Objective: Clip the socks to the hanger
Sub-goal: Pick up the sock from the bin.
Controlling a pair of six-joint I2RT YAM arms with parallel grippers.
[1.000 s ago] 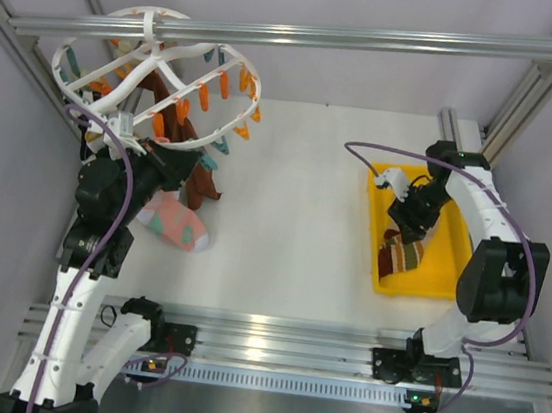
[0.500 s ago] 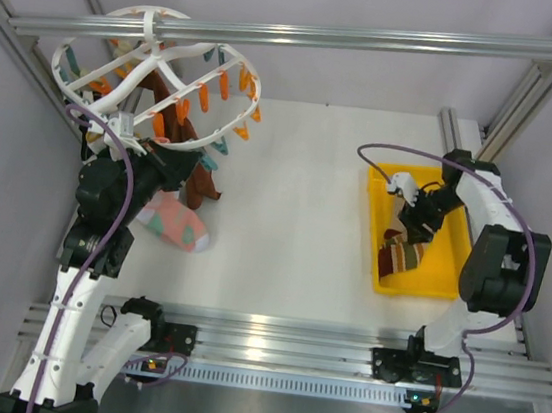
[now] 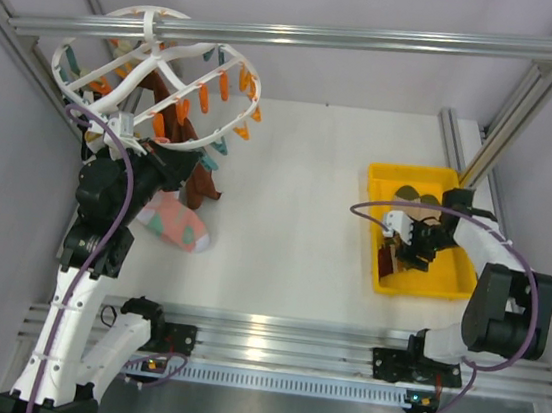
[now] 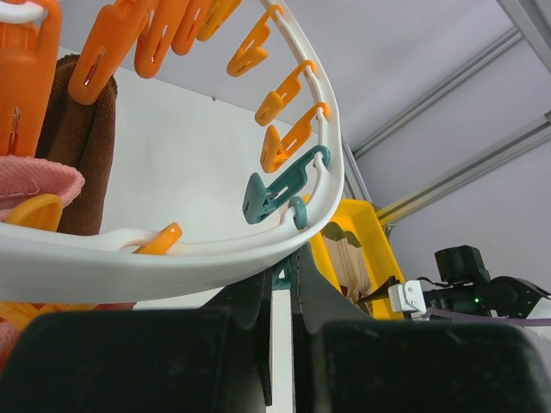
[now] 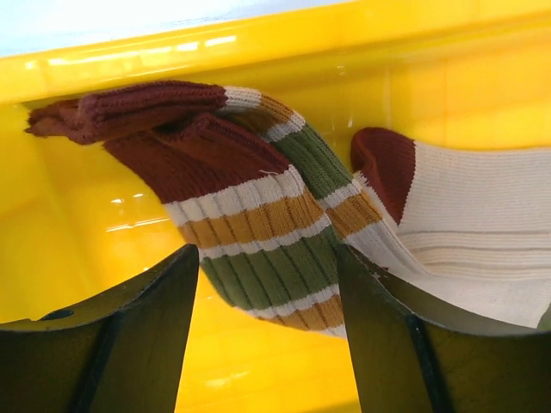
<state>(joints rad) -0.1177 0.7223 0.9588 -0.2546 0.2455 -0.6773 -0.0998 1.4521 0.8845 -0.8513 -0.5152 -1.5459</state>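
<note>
The hanger, a white ring with orange and teal clips, hangs tilted at the back left. Maroon-brown socks hang from it. A pink sock with mint and orange patches hangs with its foot on the table. My left gripper is shut on a teal clip under the hanger's rim, which fills the left wrist view above my left gripper. My right gripper is open, low in the yellow tray. Its jaws straddle a maroon, green and orange striped sock beside a beige sock.
An aluminium rail runs across the back above the hanger. Frame posts stand at the back right corner. The yellow tray wall rises just left of the striped sock. A purple cable loops beside the right arm.
My right gripper has moved toward the near end of the tray and dropped lower over the striped sock. The left arm and the hanger have not moved.
</note>
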